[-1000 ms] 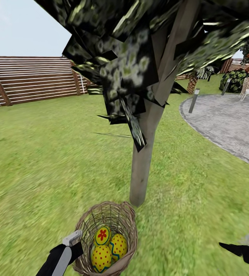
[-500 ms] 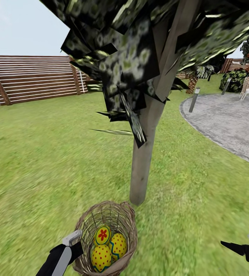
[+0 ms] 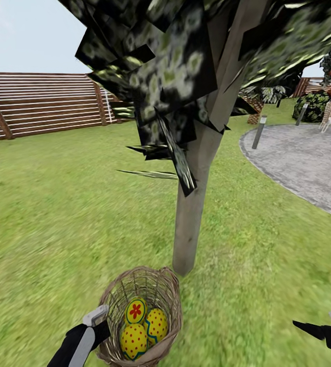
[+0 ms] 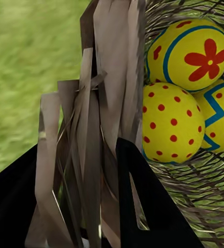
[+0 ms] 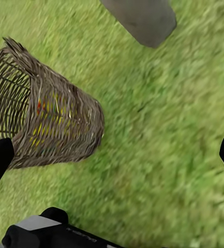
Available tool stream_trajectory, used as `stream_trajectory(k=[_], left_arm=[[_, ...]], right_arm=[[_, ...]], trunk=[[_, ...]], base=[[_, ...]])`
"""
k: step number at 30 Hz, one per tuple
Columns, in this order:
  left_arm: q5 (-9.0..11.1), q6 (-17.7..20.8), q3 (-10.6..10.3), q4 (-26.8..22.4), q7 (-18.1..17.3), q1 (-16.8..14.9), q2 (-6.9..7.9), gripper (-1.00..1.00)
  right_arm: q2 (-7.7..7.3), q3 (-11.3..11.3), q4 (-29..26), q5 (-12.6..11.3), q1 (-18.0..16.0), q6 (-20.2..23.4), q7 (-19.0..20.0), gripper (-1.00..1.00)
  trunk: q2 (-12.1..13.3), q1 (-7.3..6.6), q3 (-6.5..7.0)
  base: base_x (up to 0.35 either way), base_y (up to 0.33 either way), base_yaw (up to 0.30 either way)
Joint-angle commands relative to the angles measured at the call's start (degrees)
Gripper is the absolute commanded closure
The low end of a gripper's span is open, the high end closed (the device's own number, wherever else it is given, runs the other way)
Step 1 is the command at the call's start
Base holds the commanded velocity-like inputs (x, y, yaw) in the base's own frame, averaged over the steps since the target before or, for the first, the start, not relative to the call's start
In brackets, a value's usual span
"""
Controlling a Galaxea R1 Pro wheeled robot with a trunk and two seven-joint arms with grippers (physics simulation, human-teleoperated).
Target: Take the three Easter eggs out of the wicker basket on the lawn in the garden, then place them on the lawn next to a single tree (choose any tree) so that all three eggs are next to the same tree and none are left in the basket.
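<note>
I see lawn [image 3: 58, 204], wooden fence [image 3: 43, 102] far left, paving [image 3: 308, 163] right. Left claw [image 4: 99, 170] clamped on wicker basket [image 3: 157, 290] rim; right claw [image 5: 112, 155] spread wide, empty.

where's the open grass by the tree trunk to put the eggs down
Bare green lawn lies right of the pale grey trunk, between it and the right gripper. Left of the trunk is open too. Crowded: the brown wicker basket at the trunk's foot, left gripper clamping its rim.
</note>
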Motion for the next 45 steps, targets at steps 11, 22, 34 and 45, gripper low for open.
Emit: stream_trajectory(k=[11,22,34,45], left_arm=[[0.9,0.1,0.1,-0.2,0.4,0.0,-0.04,1.0],[0.9,0.1,0.2,-0.2,0.4,0.0,0.04,1.0],[0.9,0.1,0.2,-0.3,0.4,0.0,0.04,1.0],[0.9,0.2,3.0,-0.2,0.4,0.0,0.04,1.0]], right_arm=[[0.01,-0.1,0.0,0.0,0.0,0.6,0.2,-1.0],[0.01,-0.1,0.0,0.0,0.0,0.6,0.2,-1.0],[0.01,-0.2,0.0,0.0,0.0,0.6,0.2,-1.0],[0.0,-0.2,0.0,0.0,0.0,0.6,0.2,-1.0]], trunk=[[-4.5,2.43,-2.03],[-8.9,4.84,-4.01],[-13.7,7.48,-6.16],[-18.1,9.89,-8.14]], base=[[0.004,0.0,0.0],[0.0,0.0,0.0],[0.0,0.0,0.0],[0.03,0.0,0.0]])
